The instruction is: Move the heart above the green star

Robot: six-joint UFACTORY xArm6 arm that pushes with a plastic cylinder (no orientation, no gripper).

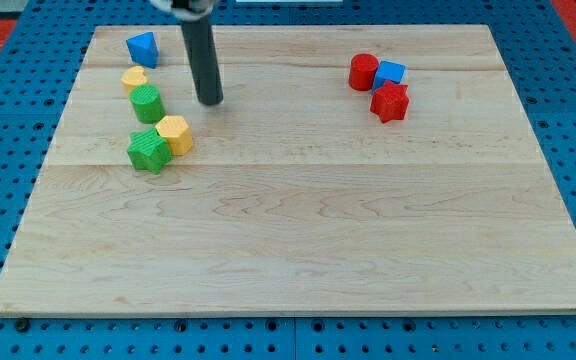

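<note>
A small yellow heart [134,79] lies at the board's upper left. Just below it stands a green cylinder [147,103]. Lower still, a green star [149,151] touches a yellow hexagon [175,134] on its upper right. My tip [210,100] rests on the board to the right of the green cylinder, about level with it and apart from all the blocks. The rod rises toward the view's top.
A blue triangular block [143,47] sits at the upper left near the board's edge. At the upper right, a red cylinder [364,71], a blue cube [390,74] and a red star [390,102] cluster together. The wooden board [298,230] lies on a blue pegboard.
</note>
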